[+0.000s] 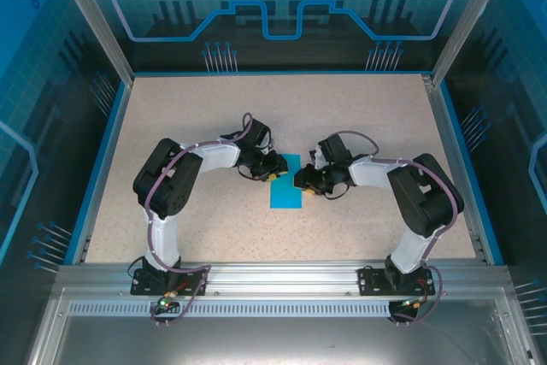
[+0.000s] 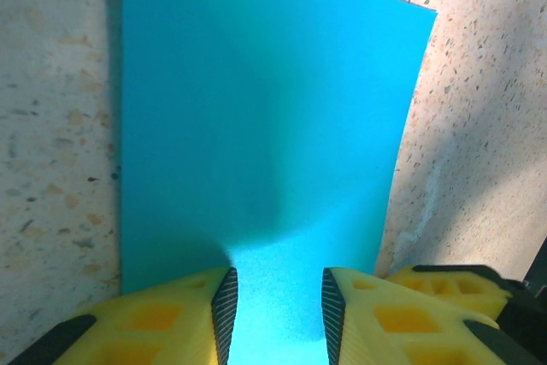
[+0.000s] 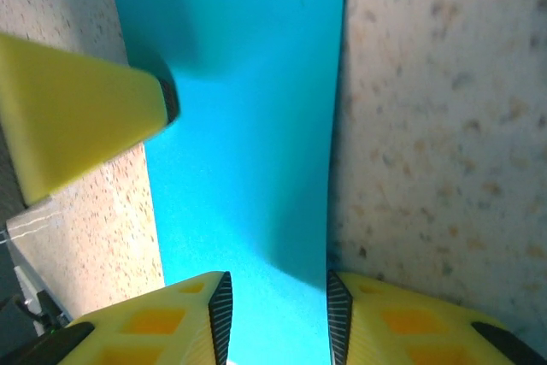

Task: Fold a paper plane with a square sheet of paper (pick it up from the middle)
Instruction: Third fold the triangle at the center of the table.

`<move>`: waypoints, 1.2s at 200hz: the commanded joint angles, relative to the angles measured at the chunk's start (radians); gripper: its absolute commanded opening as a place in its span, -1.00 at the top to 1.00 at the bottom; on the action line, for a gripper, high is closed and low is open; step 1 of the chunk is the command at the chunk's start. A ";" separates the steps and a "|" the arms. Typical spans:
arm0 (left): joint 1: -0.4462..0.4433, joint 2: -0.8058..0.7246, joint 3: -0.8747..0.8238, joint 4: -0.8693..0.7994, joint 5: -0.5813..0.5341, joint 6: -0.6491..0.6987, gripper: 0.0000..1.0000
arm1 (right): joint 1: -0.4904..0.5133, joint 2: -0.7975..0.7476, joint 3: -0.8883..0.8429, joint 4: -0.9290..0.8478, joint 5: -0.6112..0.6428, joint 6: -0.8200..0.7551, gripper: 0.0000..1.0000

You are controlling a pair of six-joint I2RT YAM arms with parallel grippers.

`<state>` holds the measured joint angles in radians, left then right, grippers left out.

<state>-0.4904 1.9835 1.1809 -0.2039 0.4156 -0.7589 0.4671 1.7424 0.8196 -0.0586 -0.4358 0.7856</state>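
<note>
The rectangular sheet of paper (image 1: 285, 194) lay flat near the middle of the table (image 1: 376, 117), looking taller than wide from above. The left gripper (image 1: 274, 173) met it at its 10 o'clock edge, the right gripper (image 1: 299, 180) at 3 o'clock. Both sets of jaws stood part-open, tips down on the blue sheet with paper showing in the gap, clamping nothing that I could see

Cyan paper (image 1: 285, 185) on speckled tbl (image 1: 367, 117)
</note>
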 commanded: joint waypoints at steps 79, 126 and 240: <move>-0.014 -0.011 -0.034 -0.031 -0.011 0.015 0.27 | -0.003 -0.016 -0.020 0.084 -0.075 0.048 0.39; -0.018 -0.041 -0.052 -0.008 -0.011 0.043 0.23 | -0.029 0.048 0.045 0.054 -0.096 0.025 0.44; -0.235 -0.382 -0.239 -0.056 -0.301 0.348 -0.16 | -0.041 0.055 0.054 0.012 -0.107 0.068 0.74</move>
<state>-0.6212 1.6741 0.9768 -0.1898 0.2733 -0.5716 0.4412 1.8042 0.8585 -0.0067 -0.5102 0.8391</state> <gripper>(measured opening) 0.565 0.129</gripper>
